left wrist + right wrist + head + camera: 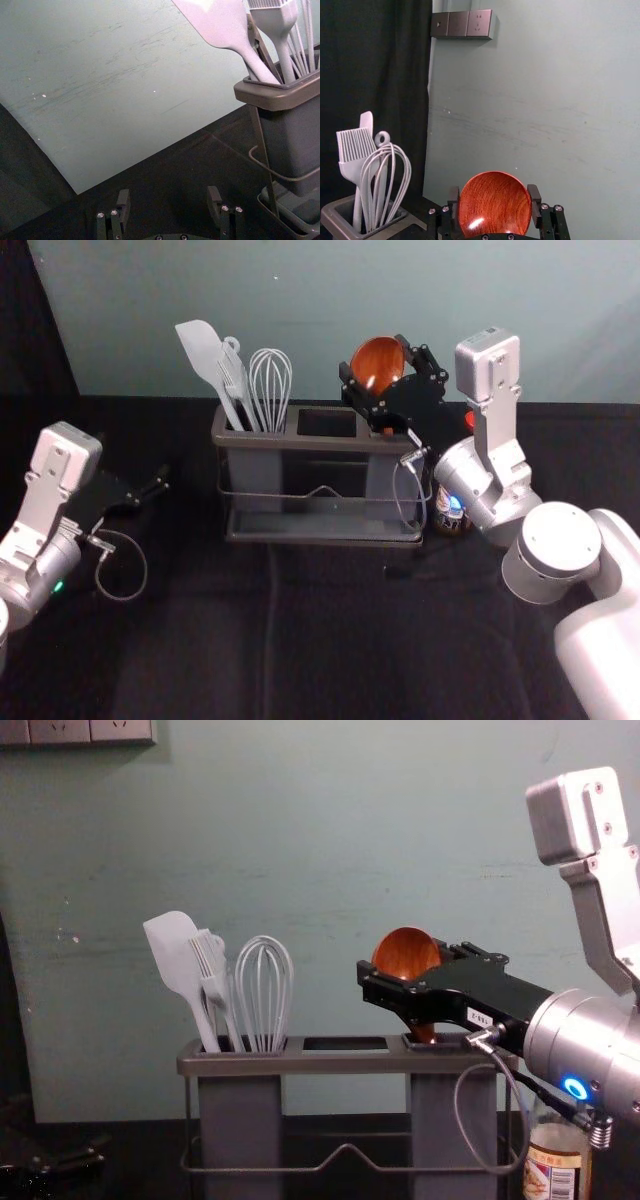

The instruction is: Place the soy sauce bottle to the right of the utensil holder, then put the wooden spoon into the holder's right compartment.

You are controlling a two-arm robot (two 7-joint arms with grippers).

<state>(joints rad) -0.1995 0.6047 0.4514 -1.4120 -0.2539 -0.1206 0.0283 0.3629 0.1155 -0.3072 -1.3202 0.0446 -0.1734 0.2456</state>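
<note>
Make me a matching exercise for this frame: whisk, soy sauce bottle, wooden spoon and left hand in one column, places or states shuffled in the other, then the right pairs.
Column one
1. Whisk
2. Soy sauce bottle
3. Wooden spoon
4. Left hand

Column two
A. Bowl between the fingers of the right hand
B. Open and empty, off to the left of the utensil holder
C. Standing in the left compartment
D. On the table, to the right of the utensil holder

Right pairs: 1-C, 2-D, 3-A, 4-B
</note>
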